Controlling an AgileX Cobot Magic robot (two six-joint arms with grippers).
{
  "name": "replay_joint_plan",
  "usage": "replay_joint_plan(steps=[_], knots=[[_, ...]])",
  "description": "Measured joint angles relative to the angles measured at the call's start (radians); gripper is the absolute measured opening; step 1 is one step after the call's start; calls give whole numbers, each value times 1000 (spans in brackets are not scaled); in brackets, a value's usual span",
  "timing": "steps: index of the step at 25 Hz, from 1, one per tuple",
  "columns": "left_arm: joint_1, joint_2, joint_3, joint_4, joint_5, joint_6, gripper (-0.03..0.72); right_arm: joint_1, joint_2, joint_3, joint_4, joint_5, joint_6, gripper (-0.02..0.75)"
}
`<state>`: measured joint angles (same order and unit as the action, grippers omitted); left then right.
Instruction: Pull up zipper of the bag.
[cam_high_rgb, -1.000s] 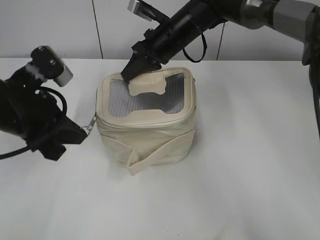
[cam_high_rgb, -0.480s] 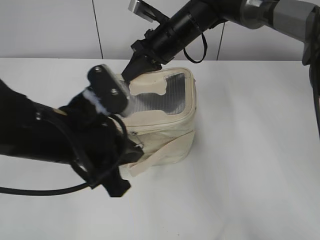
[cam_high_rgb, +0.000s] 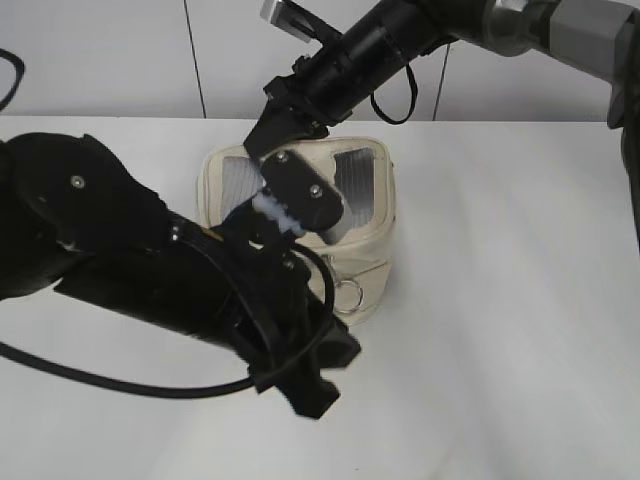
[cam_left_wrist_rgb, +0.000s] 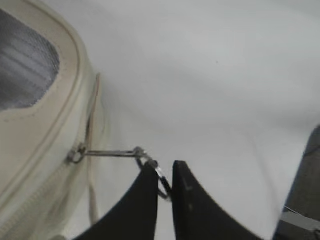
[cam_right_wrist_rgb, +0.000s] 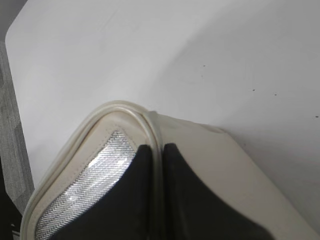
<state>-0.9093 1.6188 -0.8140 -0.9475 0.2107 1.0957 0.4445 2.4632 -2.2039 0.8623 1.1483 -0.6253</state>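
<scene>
Counter (cam_high_rgb: 500, 300) surface lies bare to the right of the bag (cam_high_rgb: 365, 230) and in front of it, giving open room there. The bag's left half and front are hidden in the exterior view by the left arm, which is laid across low before it. The left claw (cam_left_wrist_rgb: 165, 181) is slightly open beside the ring of the zipper (cam_left_wrist_rgb: 107, 153) pull, drawn out sideways from the bag's rim. The right arm slants down from behind the bag; the right claw (cam_right_wrist_rgb: 156, 160) is pinched together on the rim piping at the bag's rear corner.
</scene>
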Motion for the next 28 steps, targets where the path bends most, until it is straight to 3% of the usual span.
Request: replay_joint_plan(steps=[4, 6, 8, 12, 14, 16, 19, 23, 26, 28], knots=[[60, -15, -3, -2, 271, -11, 289, -24, -10, 0, -8, -30, 9, 325], [116, -47, -3, 3, 365, -18, 375, -54, -26, 0, -17, -23, 22, 372], [188, -97, -3, 5, 414, -33, 383, -101, -57, 0, -23, -15, 44, 368], [391, -162, -29, 9, 451, -10, 316, -217, -107, 5, -25, 43, 72, 344], [498, -141, -114, 5, 493, 19, 303, -278, -136, 54, 3, 47, 70, 338], [564, -75, -241, -16, 558, 54, 298, -330, -176, 184, 62, 37, 20, 326], [587, 94, -472, -38, 642, 77, 304, -388, -285, 493, 184, -87, -151, 293], [573, 328, -802, -39, 761, 83, 373, -431, -445, 936, 447, -226, -588, 274], [553, 496, -1019, -15, 878, 67, 421, -435, -471, 1113, 634, -260, -902, 288], [539, 575, -1138, 27, 945, 44, 430, -435, -471, 1172, 699, -271, -1034, 315]])
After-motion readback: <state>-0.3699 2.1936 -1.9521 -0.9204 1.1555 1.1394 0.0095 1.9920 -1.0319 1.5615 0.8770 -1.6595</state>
